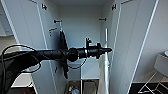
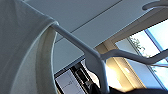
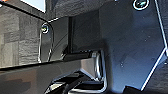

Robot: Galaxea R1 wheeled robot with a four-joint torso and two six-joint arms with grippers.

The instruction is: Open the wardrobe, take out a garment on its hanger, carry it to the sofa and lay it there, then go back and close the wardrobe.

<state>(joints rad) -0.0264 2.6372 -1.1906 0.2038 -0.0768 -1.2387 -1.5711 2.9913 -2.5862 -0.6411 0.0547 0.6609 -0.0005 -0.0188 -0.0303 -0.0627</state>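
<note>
The wardrobe [image 1: 82, 27] stands straight ahead with both white doors swung wide. My left arm reaches into it, and my left gripper [image 1: 108, 50] is shut on the thin white hanger [image 1: 106, 37], which stands edge-on at the right of the opening, below the rail brackets. The white garment [image 1: 103, 75] hangs down from it. In the left wrist view the hanger [image 2: 75, 37] runs close across the picture with its neck going down into the gripper, and the garment [image 2: 22, 50] is draped over its near arm. The sofa is out of view.
A black T-shirt [image 1: 63, 47] hangs at the left inside the wardrobe, behind my arm. Low shelves with small items [image 1: 75, 88] sit at the wardrobe's bottom. A small white chair [image 1: 160, 67] stands to the right. Dark tiled floor [image 3: 17, 37] lies under my right arm.
</note>
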